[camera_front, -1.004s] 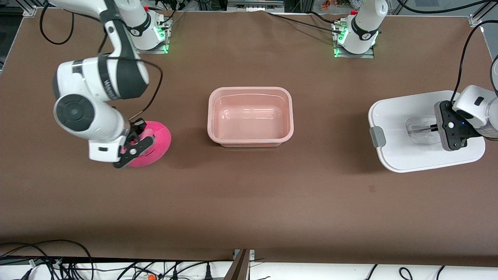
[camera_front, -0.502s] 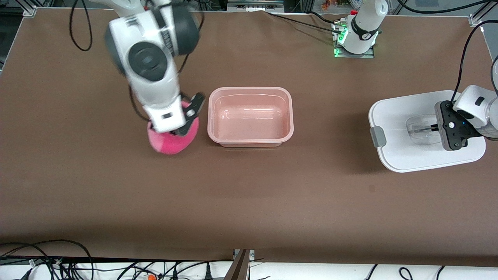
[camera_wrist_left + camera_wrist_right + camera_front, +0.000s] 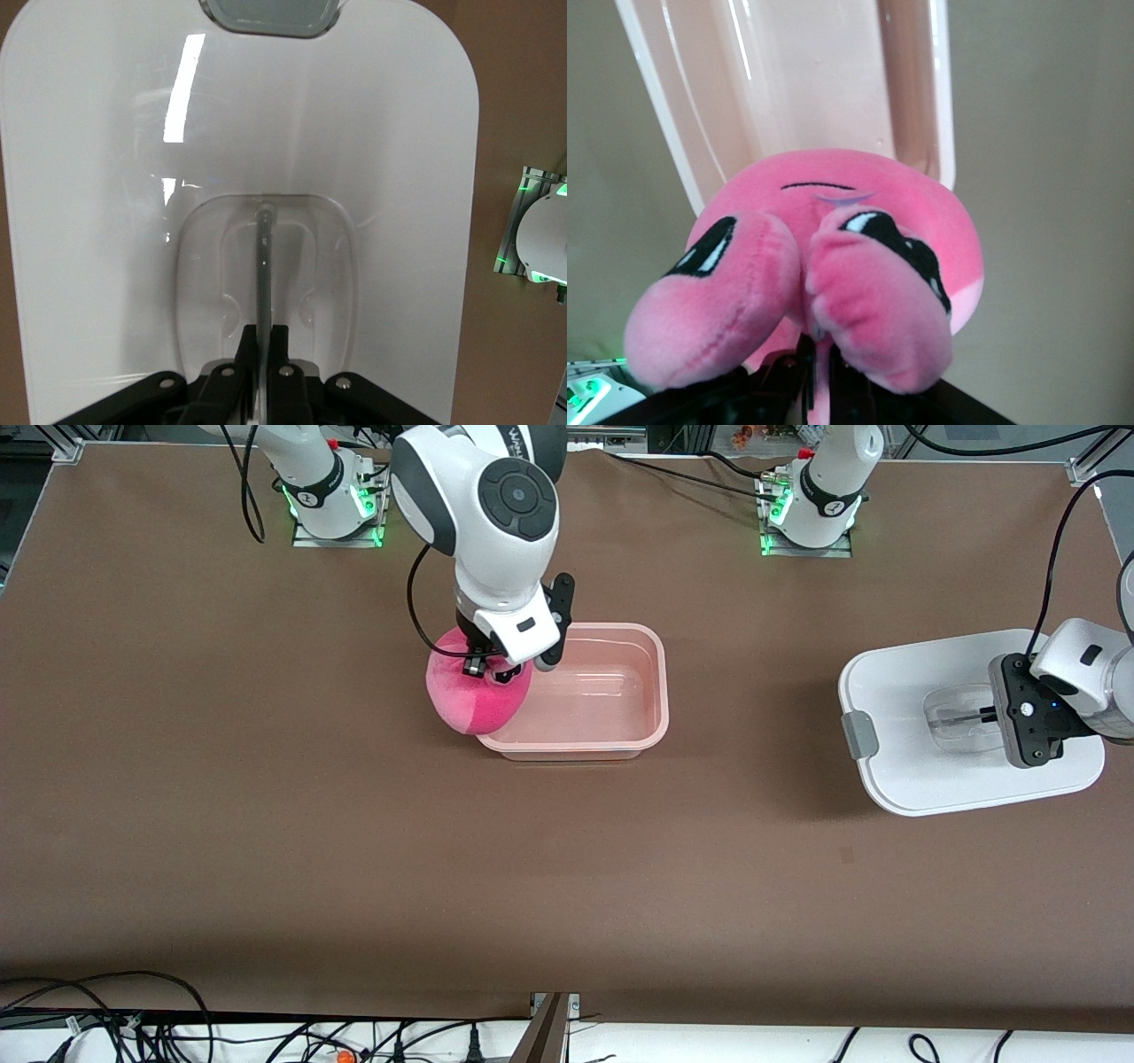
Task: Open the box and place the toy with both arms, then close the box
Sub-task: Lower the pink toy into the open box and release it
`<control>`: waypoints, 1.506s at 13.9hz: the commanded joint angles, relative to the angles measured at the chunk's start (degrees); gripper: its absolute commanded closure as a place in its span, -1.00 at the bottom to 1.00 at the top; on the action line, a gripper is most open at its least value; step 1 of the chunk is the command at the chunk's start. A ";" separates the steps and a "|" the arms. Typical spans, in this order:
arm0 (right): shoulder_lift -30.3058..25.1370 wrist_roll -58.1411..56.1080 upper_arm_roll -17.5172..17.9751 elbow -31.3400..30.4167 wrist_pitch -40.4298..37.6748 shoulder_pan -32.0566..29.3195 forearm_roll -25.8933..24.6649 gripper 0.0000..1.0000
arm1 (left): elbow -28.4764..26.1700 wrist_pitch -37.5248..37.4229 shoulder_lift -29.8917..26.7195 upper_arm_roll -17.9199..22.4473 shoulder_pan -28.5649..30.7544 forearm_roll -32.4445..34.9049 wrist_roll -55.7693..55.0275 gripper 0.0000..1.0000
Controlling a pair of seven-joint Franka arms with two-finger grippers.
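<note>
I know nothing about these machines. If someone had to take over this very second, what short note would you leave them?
Right gripper: shut on the bright pink plush toy, held in the air over the rim of the pale pink translucent plastic box base at the end toward the right arm.
Left gripper: shut on the clear recessed handle of the white lid, which is held in the air above the brown table toward the left arm's end, apart from the base.
Done: box opened, toy picked up.
Left: lower the toy into the base, let go, bring the lid over and close the box.
</note>
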 commanded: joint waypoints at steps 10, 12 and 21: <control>9.61 -0.17 0.81 5.84 1.53 4.38 -2.26 1.00 | 1.31 -1.29 0.26 -0.04 -0.08 1.36 0.93 1.00; 11.81 0.98 0.73 5.84 3.81 4.38 -2.43 1.00 | 1.31 -1.29 0.26 -0.04 -0.17 1.45 1.02 1.00; 18.23 11.33 0.81 5.66 14.18 7.01 -4.81 -1.00 | 1.31 -1.29 0.26 -0.04 0.18 1.45 1.02 1.00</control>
